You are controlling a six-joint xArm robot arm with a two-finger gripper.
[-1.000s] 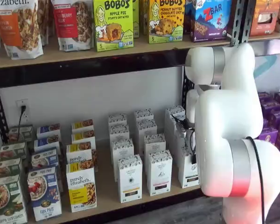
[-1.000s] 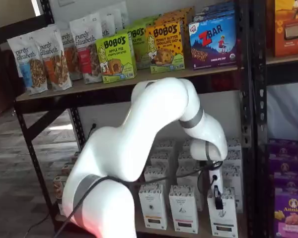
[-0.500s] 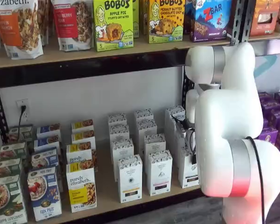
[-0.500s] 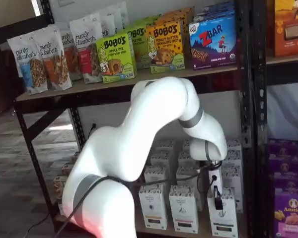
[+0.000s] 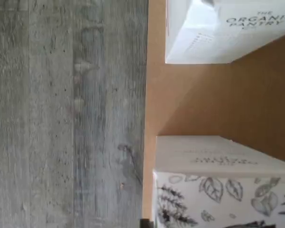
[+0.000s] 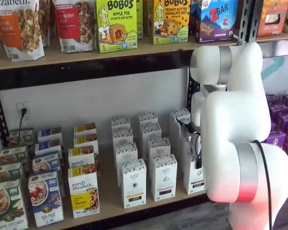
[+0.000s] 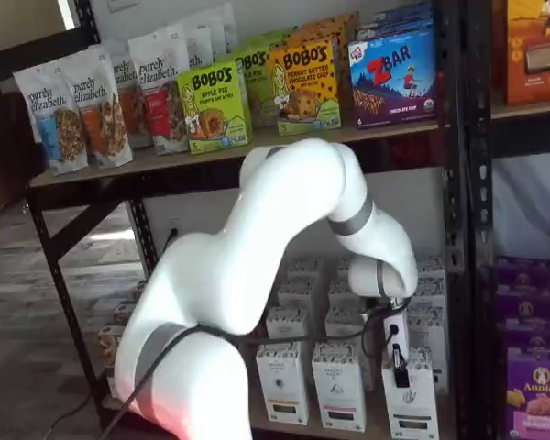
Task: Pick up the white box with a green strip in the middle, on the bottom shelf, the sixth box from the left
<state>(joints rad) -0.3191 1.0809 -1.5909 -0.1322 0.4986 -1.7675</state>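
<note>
Hovering: end effector [image 7: 401, 367] at white box [image 7: 410, 403] | grip state: cannot tell

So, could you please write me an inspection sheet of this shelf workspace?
surface: bottom shelf, pale wooden board, stocked in rows.
job's things: white box, upright, at the front row's right end.
clutter: cereal boxes left; other white cartons beside it.
grippers: gripper at the white box's top; jaws open or shut not clear.
cables: black cable along the arm; plug in wall socket.
surroundings: Bobo's boxes above, purple boxes right.
</note>
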